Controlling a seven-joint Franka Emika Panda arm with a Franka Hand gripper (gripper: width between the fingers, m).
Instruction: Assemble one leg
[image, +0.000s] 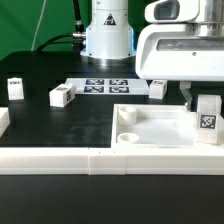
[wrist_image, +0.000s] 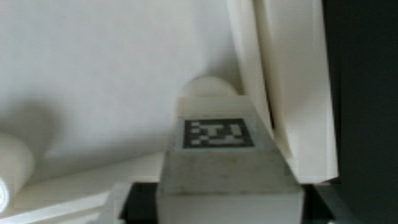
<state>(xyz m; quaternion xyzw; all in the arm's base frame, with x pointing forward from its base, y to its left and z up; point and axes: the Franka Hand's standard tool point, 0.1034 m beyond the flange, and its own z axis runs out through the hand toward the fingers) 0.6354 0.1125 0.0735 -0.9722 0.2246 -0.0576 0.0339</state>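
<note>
Wrist view shows the small white plastic block-shaped leg (wrist_image: 217, 140) with its black-and-white square tag clamped between the dark jaws, upright, just beside the raised wall of the large white square tray-like part (wrist_image: 294, 90). Exterior view shows the gripper (image: 206, 108) holding that leg (image: 207, 121) over the tray's (image: 150, 125) corner. Beyond the jaws, three more white tagged pegs (image: 62, 96) stand apart on the black surface (image: 40, 115), near the marker board (image: 106, 86).
</note>
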